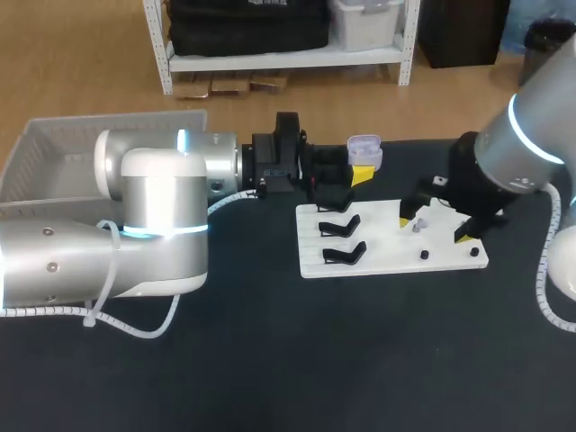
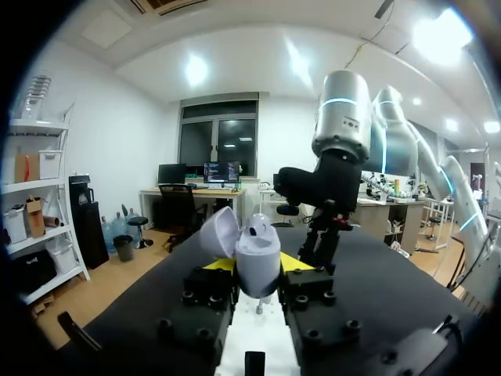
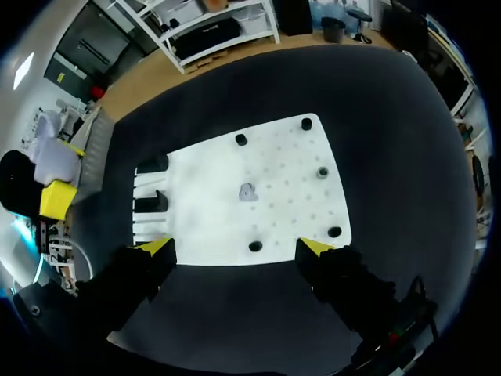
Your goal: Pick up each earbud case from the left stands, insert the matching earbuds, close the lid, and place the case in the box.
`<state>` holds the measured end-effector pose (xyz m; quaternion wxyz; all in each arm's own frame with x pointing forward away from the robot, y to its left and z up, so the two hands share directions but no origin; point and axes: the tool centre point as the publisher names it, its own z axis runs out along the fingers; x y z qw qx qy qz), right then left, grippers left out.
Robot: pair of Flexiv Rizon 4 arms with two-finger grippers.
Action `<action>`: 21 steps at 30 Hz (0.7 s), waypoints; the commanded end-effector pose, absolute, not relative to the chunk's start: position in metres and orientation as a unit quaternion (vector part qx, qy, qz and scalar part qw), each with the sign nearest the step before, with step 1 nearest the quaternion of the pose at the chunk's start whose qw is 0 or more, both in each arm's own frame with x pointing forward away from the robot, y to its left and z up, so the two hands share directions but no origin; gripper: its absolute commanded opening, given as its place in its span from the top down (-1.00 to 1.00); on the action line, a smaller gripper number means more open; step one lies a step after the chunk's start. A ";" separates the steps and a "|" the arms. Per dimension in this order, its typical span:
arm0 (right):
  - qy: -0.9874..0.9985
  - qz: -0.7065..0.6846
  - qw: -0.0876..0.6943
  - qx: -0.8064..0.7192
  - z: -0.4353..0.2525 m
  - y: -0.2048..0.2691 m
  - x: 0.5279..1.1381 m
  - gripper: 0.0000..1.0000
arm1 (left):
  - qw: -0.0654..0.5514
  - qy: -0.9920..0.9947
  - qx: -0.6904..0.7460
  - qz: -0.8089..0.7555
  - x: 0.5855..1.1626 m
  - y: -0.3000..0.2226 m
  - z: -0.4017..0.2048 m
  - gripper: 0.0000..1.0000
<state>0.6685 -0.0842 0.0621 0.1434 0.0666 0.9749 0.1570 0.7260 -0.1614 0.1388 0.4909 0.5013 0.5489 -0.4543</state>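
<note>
A pale lavender earbud case (image 1: 364,149) with its lid up is held above the far left edge of the white board (image 1: 389,258), and my left gripper (image 1: 357,168) is shut on it. In the left wrist view the case (image 2: 257,252) sits between the yellow tips, lid (image 2: 218,232) tilted back. My right gripper (image 1: 435,227) hangs open over the board's right part. A small lavender earbud (image 3: 248,191) lies on the board (image 3: 290,180) just ahead of the open right gripper (image 3: 236,249), untouched. The earbud (image 1: 417,226) lies between its fingers in the head view.
Three empty black stands (image 1: 340,241) sit on the board's left side, and several black pegs (image 3: 322,172) dot its right part. A white basket (image 1: 54,148) stands at the table's far left, partly behind my left arm.
</note>
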 end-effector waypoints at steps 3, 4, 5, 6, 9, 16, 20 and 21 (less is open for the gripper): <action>0.975 0.150 0.140 0.081 0.049 -0.080 0.690 -1.00 | 0.495 0.547 0.499 -0.454 0.725 -0.161 0.137 1.00; 0.975 0.149 0.140 0.082 0.048 -0.080 0.691 -0.92 | 0.495 0.547 0.499 -0.454 0.725 -0.161 0.137 1.00; 0.976 0.148 0.139 0.084 0.047 -0.080 0.693 -0.80 | 0.495 0.547 0.499 -0.454 0.725 -0.161 0.137 1.00; 0.975 0.148 0.138 0.088 0.046 -0.079 0.694 -0.71 | 0.495 0.547 0.499 -0.454 0.725 -0.161 0.137 1.00; 0.975 0.149 0.134 0.093 0.043 -0.078 0.697 -0.51 | 0.495 0.547 0.499 -0.454 0.725 -0.161 0.137 1.00; 0.976 0.148 0.130 0.093 0.038 -0.076 0.698 -0.13 | 0.495 0.547 0.499 -0.454 0.725 -0.161 0.137 1.00; 0.976 0.151 0.124 0.095 0.034 -0.077 0.700 0.10 | 0.495 0.547 0.499 -0.454 0.725 -0.161 0.137 1.00; 0.976 0.152 0.124 0.095 0.034 -0.077 0.700 0.11 | 0.495 0.547 0.499 -0.454 0.725 -0.161 0.137 1.00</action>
